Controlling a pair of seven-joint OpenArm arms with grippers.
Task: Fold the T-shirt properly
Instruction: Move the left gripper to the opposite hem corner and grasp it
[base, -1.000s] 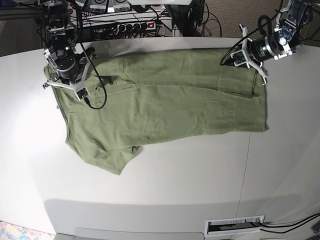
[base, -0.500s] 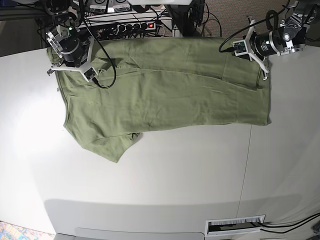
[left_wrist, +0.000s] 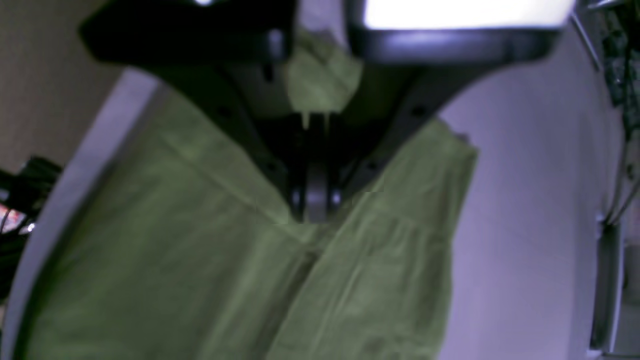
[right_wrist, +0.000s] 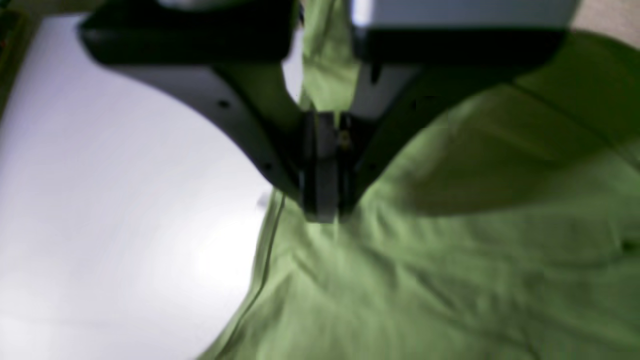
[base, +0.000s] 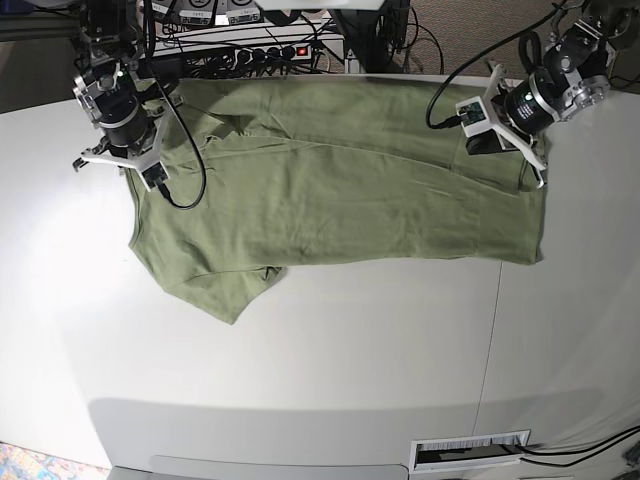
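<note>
Left wrist view: left gripper (left_wrist: 314, 210) is shut and empty above the plain sage-green thin-knit T-shirt (left_wrist: 210, 260). Right wrist view: right gripper (right_wrist: 322, 210) is likewise shut and empty above the cloth. Base view: the garment (base: 340, 180) has been dragged rearward and stretched flatter on the white table (base: 300, 380); smoothing is judged nearly done, folding not begun.

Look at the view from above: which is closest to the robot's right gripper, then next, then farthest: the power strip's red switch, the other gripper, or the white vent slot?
Starting from the right gripper above the T-shirt:
1. Red switch, on the power strip behind the table.
2. Left gripper, across the shirt on the picture's right.
3. Vent slot, at the bottom edge.
</note>
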